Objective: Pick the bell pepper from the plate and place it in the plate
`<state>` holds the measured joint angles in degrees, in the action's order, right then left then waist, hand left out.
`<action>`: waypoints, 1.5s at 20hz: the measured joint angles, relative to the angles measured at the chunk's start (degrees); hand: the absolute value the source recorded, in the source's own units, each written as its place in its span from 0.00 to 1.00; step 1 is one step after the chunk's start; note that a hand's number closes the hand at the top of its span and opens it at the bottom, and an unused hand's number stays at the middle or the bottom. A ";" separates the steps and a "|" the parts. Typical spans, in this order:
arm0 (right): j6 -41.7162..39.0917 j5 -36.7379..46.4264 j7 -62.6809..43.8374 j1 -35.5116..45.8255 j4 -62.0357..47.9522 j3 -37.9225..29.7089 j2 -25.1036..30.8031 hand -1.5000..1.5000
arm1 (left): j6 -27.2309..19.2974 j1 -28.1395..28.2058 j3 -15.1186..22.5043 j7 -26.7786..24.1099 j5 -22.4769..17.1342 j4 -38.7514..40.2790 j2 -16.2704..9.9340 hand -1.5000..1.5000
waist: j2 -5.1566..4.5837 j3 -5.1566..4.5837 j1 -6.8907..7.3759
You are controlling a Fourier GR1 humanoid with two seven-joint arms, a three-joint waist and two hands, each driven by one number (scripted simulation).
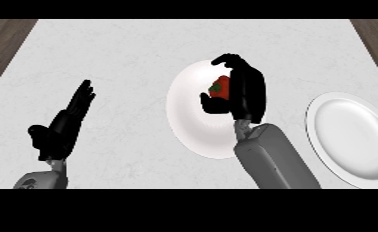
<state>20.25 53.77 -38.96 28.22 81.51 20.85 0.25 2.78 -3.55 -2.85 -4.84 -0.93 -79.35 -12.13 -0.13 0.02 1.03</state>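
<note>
A red bell pepper (pixel 221 86) with a green stem lies on a white plate (pixel 190 121) in the middle of the counter. My right hand (pixel 247 93) is over that plate, its fingers and thumb curled round the pepper, which shows only partly between them. A second white plate (pixel 347 136) sits at the right edge, with nothing on it. At the lower left, my left hand (pixel 65 123) rests open with its fingers pointing up, well away from both plates.
The light marble counter (pixel 133 51) stretches across the view, with dark wood floor showing at the top left corner (pixel 15 31) and top right corner (pixel 367 28).
</note>
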 measured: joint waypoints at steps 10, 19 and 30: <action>14.46 -11.03 3.68 1.98 -4.32 -2.24 -0.22 0.00 | 0.82 -0.13 -1.32 -2.49 0.55 2.89 -0.26 0.50 | 0.02 0.01 -0.67; 15.89 -32.00 19.93 -12.24 9.73 -10.58 3.81 0.00 | 1.50 0.17 -2.35 -1.54 -0.15 2.02 -0.86 0.50 | 0.17 0.06 -1.46; -3.46 -54.97 45.96 -30.99 12.78 -23.99 14.60 0.00 | 1.63 -0.11 -2.55 -1.34 0.37 2.09 -0.29 0.50 | 0.16 0.04 -1.43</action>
<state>16.79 -1.20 6.99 -2.76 94.29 -3.14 14.85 4.41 -3.66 -5.39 -6.18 -0.57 -77.26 -12.43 0.03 0.06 -0.40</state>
